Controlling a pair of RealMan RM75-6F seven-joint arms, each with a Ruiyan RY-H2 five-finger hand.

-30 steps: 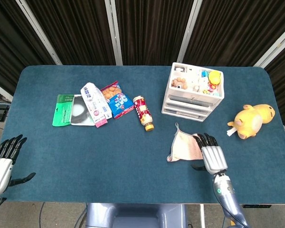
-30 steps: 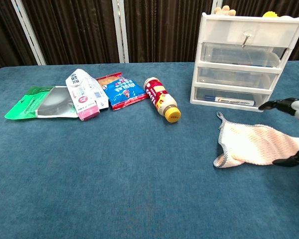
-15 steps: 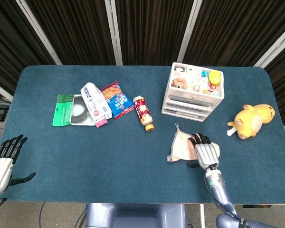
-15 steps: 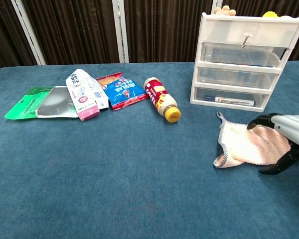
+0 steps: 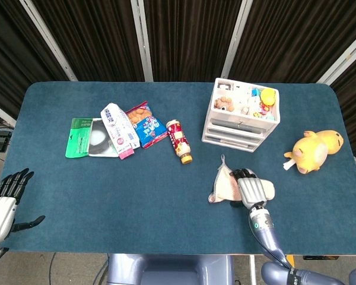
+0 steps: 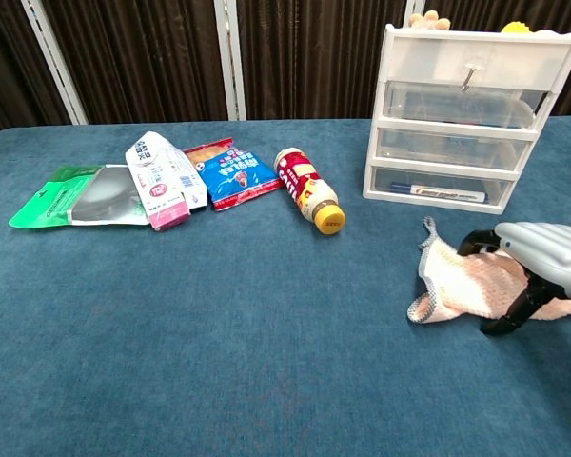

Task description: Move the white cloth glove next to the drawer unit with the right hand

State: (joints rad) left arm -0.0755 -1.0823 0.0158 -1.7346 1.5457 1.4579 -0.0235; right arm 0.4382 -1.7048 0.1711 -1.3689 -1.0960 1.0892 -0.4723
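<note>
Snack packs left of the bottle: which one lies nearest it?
The blue snack pack lies closest to the bottle; the white pack and green pouch lie further left.

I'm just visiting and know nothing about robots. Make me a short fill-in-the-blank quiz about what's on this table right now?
1. The right hand rests on the white cloth ____, its fingers curled over the fabric.
2. The yellow plush toy lies to the ____ of the drawer unit in the head view.
3. The bottle lies on its side, capped in ____.
4. The left hand holds ____.

Missing words: glove; right; yellow; nothing
</note>
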